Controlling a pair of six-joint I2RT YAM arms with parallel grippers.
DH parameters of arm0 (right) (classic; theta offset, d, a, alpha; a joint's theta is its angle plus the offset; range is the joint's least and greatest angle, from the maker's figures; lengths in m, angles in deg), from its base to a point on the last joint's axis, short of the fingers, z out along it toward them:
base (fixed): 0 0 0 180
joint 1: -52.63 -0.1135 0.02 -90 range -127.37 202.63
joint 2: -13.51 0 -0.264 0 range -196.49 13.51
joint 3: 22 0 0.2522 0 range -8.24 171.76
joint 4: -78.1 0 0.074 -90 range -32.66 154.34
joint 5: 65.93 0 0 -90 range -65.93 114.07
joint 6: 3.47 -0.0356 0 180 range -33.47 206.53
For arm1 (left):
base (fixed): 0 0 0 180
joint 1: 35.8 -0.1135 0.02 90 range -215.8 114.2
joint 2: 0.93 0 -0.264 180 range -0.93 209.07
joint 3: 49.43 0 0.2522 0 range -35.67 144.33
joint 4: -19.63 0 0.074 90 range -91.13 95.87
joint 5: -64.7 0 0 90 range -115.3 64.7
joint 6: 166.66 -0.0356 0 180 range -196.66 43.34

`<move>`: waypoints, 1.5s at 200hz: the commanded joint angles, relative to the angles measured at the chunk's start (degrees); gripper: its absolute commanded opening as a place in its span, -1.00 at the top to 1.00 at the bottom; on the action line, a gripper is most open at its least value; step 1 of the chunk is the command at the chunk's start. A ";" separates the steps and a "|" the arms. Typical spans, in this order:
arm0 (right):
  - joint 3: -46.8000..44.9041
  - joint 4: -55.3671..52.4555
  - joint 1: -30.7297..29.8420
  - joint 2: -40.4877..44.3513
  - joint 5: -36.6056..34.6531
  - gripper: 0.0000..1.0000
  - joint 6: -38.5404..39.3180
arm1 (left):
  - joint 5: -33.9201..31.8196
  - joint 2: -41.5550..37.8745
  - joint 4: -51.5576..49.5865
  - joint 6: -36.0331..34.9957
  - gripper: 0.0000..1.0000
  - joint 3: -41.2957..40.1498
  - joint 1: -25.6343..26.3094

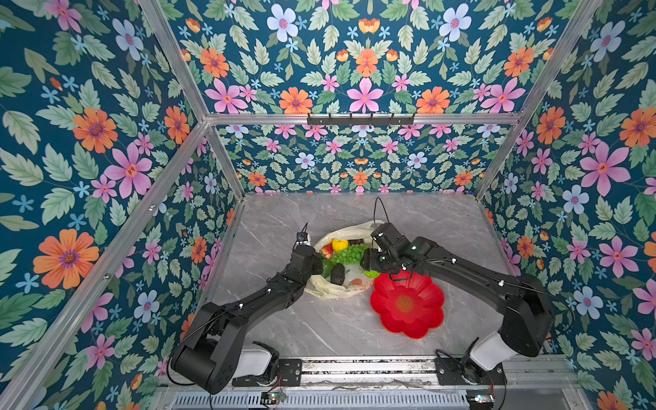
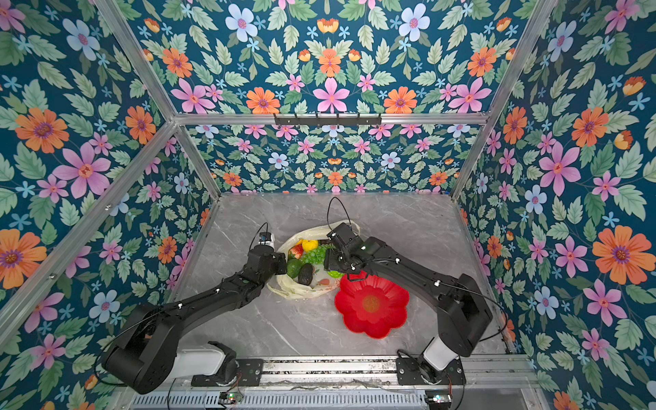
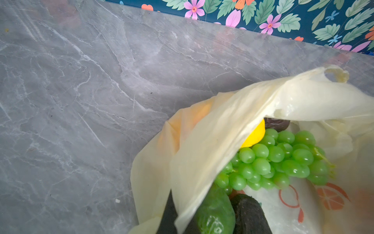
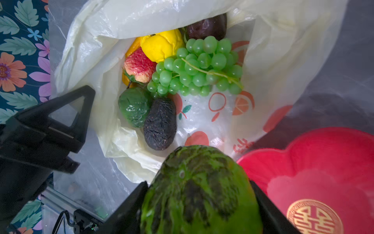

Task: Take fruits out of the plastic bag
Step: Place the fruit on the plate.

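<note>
The plastic bag [image 1: 333,289] lies open on the marble table, pale yellow with orange prints. Inside it I see a green grape bunch [image 4: 202,66], a red strawberry [image 4: 138,65], a yellow lemon [image 4: 159,45], a dark avocado [image 4: 160,123], a green avocado [image 4: 134,106] and a dark fruit [image 4: 206,26] at the back. My left gripper [image 3: 180,220] is shut on the bag's near-left rim [image 3: 202,172], holding the sheet up. My right gripper [image 4: 199,202] is shut on a bright green mottled fruit [image 1: 371,273], held over the bag's right edge beside the dish.
A red flower-shaped dish [image 1: 408,305] with a gold emblem sits on the table just right of the bag, its rim touching the bag's side. Floral walls enclose the table on three sides. Both arm bases stand on the front rail [image 1: 355,369].
</note>
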 commanded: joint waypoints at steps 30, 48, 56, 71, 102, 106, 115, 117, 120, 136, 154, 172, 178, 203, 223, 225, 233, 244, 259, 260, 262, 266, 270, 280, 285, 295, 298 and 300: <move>-5.26 -14.22 0.61 6.18 -4.82 -0.41 2.78 | -1.31 0.11 0.55 -0.50 1.00 0.18 -0.03; -7.75 -16.68 0.56 7.86 -4.84 -0.41 2.04 | -1.48 0.21 0.64 -0.59 1.00 0.10 -0.04; -8.87 -17.61 0.55 8.48 -4.60 -0.41 1.60 | -1.57 0.29 0.64 -0.59 1.00 0.16 -0.04; -10.66 -19.24 0.55 9.39 -4.13 -0.41 0.82 | -1.67 0.56 0.73 -0.67 1.00 0.11 -0.04; -14.23 -20.91 0.49 10.09 -1.56 -0.41 -1.22 | -1.71 0.89 0.82 -0.68 1.00 0.27 -0.04; -14.63 -20.96 0.46 10.05 -1.29 -0.41 -1.40 | -1.83 0.92 0.82 -0.68 1.00 0.27 -0.04; -15.43 -21.10 0.46 9.79 -0.97 -0.40 -1.69 | -1.84 0.98 0.82 -0.68 1.00 0.27 -0.04; -15.54 -21.18 0.46 9.69 -0.96 -0.40 -1.88 | -1.85 1.00 0.82 -0.68 1.00 0.27 -0.04; -15.66 -21.23 0.52 9.49 -0.91 -0.41 -2.00 | -1.85 0.96 0.82 -0.68 1.00 0.27 -0.04; -16.27 -21.42 0.46 8.54 -1.12 -0.41 -2.46 | -1.90 1.09 0.97 -0.68 1.00 0.21 -0.04; -16.97 -20.92 0.30 7.43 -1.26 -0.42 -2.99 | -1.85 1.44 1.08 -0.67 1.00 0.32 -0.04; -17.94 -20.27 0.19 6.50 -1.44 -0.43 -3.58 | -1.85 1.62 1.08 -0.67 1.00 0.43 -0.04; -18.17 -20.03 0.19 6.20 -1.40 -0.43 -3.55 | -1.96 1.57 1.08 -0.64 1.00 0.35 -0.06; -18.59 -19.78 0.11 5.12 -1.44 -0.45 -3.73 | -2.04 1.80 1.25 -0.68 1.00 0.35 -0.04; -18.59 -19.76 0.04 4.64 -1.73 -0.46 -3.67 | -2.04 1.91 1.25 -0.68 1.00 0.41 -0.03; -18.61 -19.77 0.07 4.49 -1.74 -0.46 -3.65 | -2.05 1.96 1.32 -0.68 1.00 0.44 -0.04; -18.74 -19.75 0.02 4.26 -1.90 -0.47 -3.71 | -2.16 1.97 1.34 -0.67 1.00 0.37 -0.04; -18.72 -19.70 0.08 3.93 -2.16 -0.50 -3.66 | -2.30 1.97 1.34 -0.76 1.00 0.35 -0.04; -18.76 -19.76 0.02 3.55 -2.44 -0.55 -3.62 | -2.43 1.89 1.34 -0.72 1.00 0.36 -0.03; -18.76 -19.77 0.02 3.54 -2.49 -0.55 -3.63 | -2.40 1.89 1.34 -0.75 1.00 0.36 -0.03; -18.77 -19.77 0.02 3.49 -2.52 -0.56 -3.61 | -2.42 1.89 1.34 -0.70 1.00 0.36 -0.04; -18.77 -19.72 0.02 3.45 -2.60 -0.56 -3.59 | -2.40 1.89 1.34 -0.74 1.00 0.36 -0.05; -18.84 -19.63 0.02 3.34 -2.67 -0.58 -3.68 | -2.42 1.89 1.34 -0.73 1.00 0.35 -0.04; -18.72 -19.68 0.04 3.27 -2.80 -0.60 -3.67 | -2.49 1.86 1.34 -0.79 1.00 0.29 -0.06; -18.75 -19.70 0.02 3.26 -2.88 -0.61 -3.73 | -2.48 1.89 1.34 -0.83 1.00 0.36 -0.04; -18.77 -19.83 -0.05 3.30 -3.04 -0.63 -3.66 | -2.59 1.89 1.34 -0.86 1.00 0.31 -0.04; -18.72 -19.87 -0.06 3.35 -3.10 -0.63 -3.71 | -2.55 1.89 1.34 -0.79 1.00 0.35 -0.04; -18.71 -19.87 -0.07 3.36 -3.14 -0.64 -3.68 | -2.57 1.89 1.34 -0.84 1.00 0.31 -0.04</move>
